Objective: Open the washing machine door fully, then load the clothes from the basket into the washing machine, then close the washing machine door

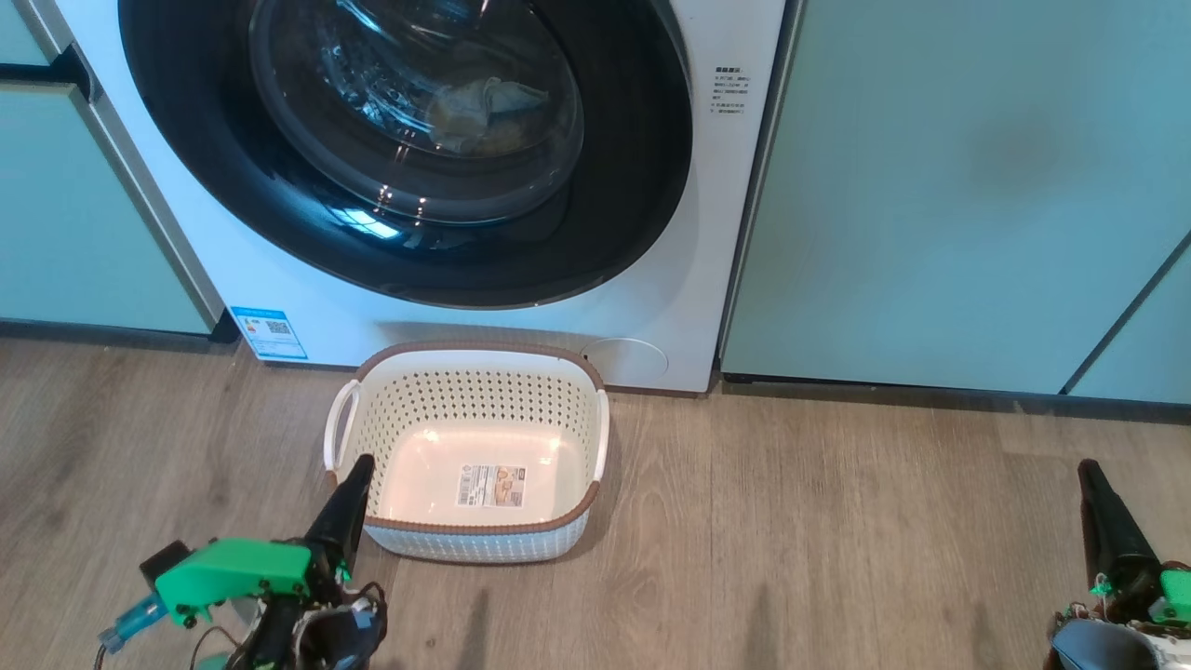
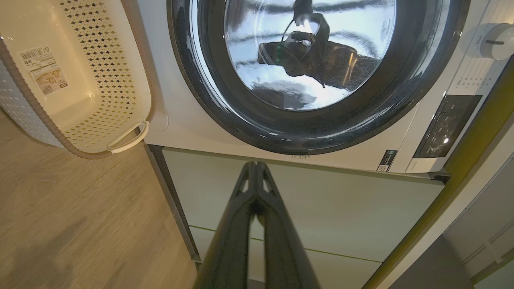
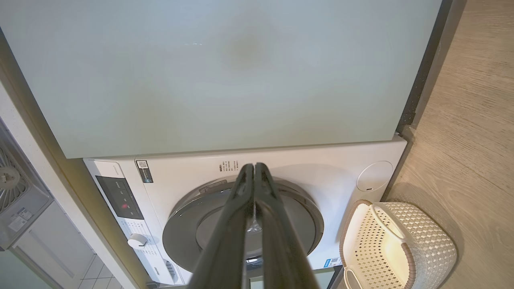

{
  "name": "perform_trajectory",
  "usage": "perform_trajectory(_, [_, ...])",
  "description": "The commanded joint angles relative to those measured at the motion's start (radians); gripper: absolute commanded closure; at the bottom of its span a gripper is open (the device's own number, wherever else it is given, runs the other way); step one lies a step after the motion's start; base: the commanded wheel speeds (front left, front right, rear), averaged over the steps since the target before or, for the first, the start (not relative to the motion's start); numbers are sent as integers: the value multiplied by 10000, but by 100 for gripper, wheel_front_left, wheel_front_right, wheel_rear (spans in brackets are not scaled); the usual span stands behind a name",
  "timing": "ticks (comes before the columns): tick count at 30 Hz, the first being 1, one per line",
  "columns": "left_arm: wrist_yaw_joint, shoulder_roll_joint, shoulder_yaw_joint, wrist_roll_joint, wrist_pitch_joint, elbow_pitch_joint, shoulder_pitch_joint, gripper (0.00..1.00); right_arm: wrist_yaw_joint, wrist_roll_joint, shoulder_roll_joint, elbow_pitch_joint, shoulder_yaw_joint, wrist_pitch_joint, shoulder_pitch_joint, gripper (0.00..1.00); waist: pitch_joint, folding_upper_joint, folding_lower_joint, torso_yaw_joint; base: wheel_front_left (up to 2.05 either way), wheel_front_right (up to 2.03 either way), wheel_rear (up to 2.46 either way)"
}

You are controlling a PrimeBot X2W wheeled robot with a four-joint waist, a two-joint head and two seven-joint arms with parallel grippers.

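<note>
Washing machine door [image 1: 642, 186] shut: black rim, glass bowl. Clothes [image 1: 484, 107] inside behind the glass, a pale bundle, far ahead of left claw [image 1: 361, 463]. Basket [image 1: 465, 409] empty, upright on floor just before washing machine [image 1: 721, 233], near-left corner beside claw tip.

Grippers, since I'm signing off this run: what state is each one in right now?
Left gripper: shut, holding nothing.
Right gripper: shut, holding nothing.
</note>
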Motion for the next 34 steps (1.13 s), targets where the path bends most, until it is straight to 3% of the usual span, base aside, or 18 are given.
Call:
perform_trajectory(1, [-90, 70, 329, -52, 66, -277, -568, 100, -29, -66, -69, -320, 162, 111, -530, 100, 0, 0, 0, 0, 0, 0, 0])
perform_trajectory(34, [-90, 70, 327, -54, 64, -278, -567, 100, -29, -114, -28, -317, 104, 158, -535, 100, 0, 0, 0, 0, 0, 0, 0])
